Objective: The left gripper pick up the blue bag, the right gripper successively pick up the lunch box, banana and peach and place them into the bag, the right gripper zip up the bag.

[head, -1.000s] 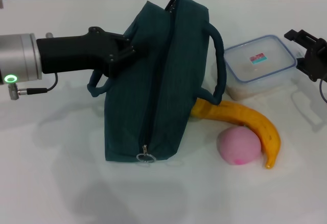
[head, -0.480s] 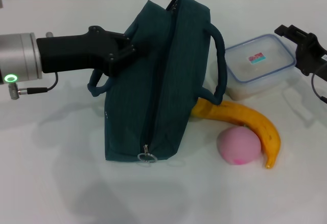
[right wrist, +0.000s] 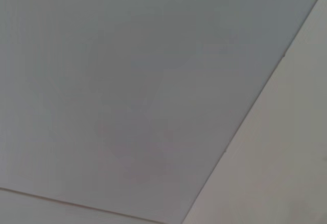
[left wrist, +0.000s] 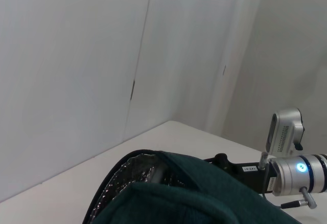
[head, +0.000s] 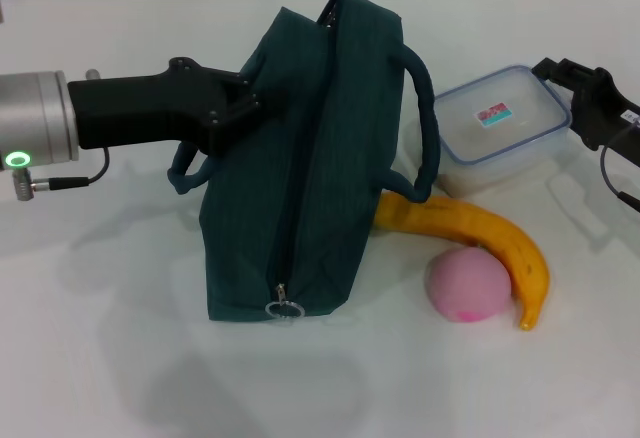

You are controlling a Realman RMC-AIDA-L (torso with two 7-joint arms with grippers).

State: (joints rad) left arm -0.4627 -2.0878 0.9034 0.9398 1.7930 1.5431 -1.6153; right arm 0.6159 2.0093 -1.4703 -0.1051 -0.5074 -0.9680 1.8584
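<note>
The left gripper [head: 238, 108] reaches in from the robot's left and is pressed together on the near side panel of the blue bag [head: 310, 158], up by the top edge. That hold seems meant to keep the bag standing and its mouth reachable, so that things can be dropped in from above. The bag stands on the white table [head: 110, 358], leaning a little, with the zipper running along its top seam and the zipper pull [head: 283, 307] hanging at the end nearest the camera. In the head view the seam looks mostly drawn together, yet the left wrist view shows a silvery lining [left wrist: 134, 169] inside an open gap at the far end, so the bag is at least partly unzipped. One handle [head: 425, 128] loops out on the right side and hangs over the stem end of the banana [head: 490, 238], which lies just beside the bag's foot. The pink peach [head: 468, 284] rests against the inner curve of the banana. The lunch box [head: 497, 125], lid on, sits behind them and apart from the bag. The right gripper [head: 590, 103] is at the lunch box's far right edge, apparently lining up to take it first; its fingers are at least partly open, though whether they are closing I cannot tell.
</note>
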